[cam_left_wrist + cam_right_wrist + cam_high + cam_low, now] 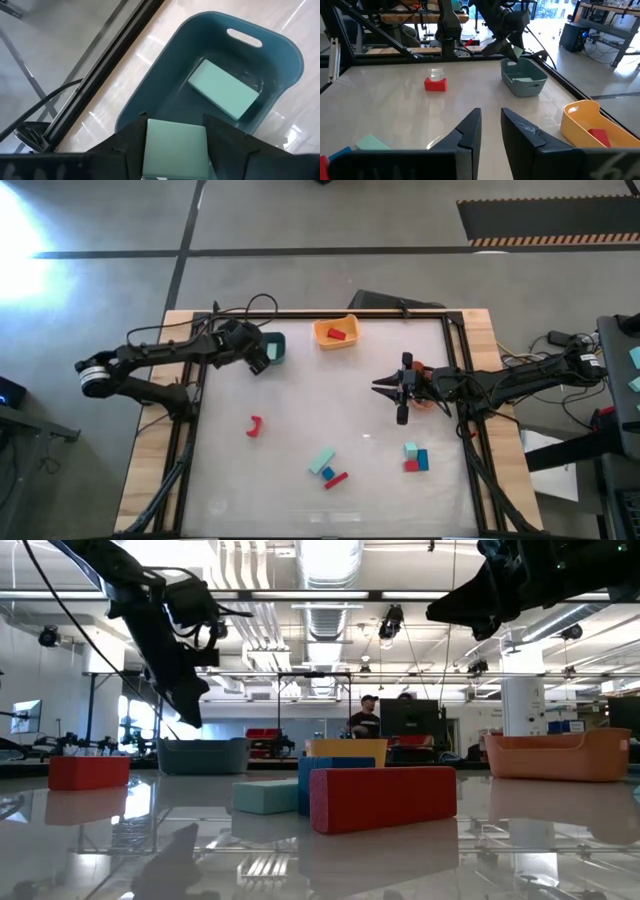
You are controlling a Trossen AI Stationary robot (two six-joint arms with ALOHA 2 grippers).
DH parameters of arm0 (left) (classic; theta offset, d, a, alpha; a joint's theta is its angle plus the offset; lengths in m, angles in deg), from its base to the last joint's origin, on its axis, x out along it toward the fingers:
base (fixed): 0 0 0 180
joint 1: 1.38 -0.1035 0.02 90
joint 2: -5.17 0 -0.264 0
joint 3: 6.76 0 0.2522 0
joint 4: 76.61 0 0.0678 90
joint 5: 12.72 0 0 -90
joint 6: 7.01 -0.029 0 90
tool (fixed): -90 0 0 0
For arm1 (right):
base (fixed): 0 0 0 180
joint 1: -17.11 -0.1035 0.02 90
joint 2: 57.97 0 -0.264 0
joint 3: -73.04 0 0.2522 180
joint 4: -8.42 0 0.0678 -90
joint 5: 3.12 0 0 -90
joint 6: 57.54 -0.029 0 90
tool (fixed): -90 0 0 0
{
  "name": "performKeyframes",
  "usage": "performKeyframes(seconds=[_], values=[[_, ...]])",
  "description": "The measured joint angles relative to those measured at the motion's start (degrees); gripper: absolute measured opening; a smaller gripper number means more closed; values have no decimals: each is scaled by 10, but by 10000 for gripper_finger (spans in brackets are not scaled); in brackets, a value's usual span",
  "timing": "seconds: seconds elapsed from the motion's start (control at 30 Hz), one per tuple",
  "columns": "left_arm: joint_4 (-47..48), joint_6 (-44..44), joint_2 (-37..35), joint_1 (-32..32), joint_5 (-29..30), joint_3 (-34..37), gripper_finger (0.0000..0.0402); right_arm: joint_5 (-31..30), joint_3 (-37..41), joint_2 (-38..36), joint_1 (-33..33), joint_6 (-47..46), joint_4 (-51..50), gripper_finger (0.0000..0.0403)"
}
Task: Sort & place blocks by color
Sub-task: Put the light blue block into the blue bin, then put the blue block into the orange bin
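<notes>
Left tool [175, 150] above bin [150, 95] — block [223, 89] inside, others apparently mid-table.

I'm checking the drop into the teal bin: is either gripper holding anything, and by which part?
The left gripper, above the teal bin, has a mint green block between its fingers, held by two opposite sides. The right gripper holds nothing.

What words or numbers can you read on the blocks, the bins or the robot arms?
None: nothing in these pictures carries text that can be read.
The blocks, such as the red bar, are plain.
The teal bin, the yellow-orange bin and the orange bin show no labels.
The left gripper and right gripper show no lettering.
The room's screens are too small to read.
</notes>
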Motion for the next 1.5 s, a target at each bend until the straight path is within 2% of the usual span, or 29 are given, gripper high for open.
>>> performKeyframes(seconds=[0.3, 0.53, 0.73, 0.93, 1.1, 1.27, 1.5], values=[[0, 0, 1, -1, 0, 1, 217, 0, 0, 0, 0, -7, 0, 63], [0, 29, -13, 21, -6, -9, 226, 0, 0, 0, 0, -15, 0, 63], [2, 78, -27, 81, -12, -20, 226, 0, 0, 0, 0, -15, 0, 63], [1, 168, -30, 159, -22, -25, 226, 0, 0, 0, 0, -22, 0, 63], [0, 207, -28, 222, -28, -24, 226, 0, -2, 0, 0, -59, -2, 63], [-58, 173, -30, 287, -28, -24, 226, 31, -41, 0, -7, -92, -72, 63], [-151, 76, -31, 335, -27, -24, 226, 41, -145, 10, -30, -215, -289, 63]])
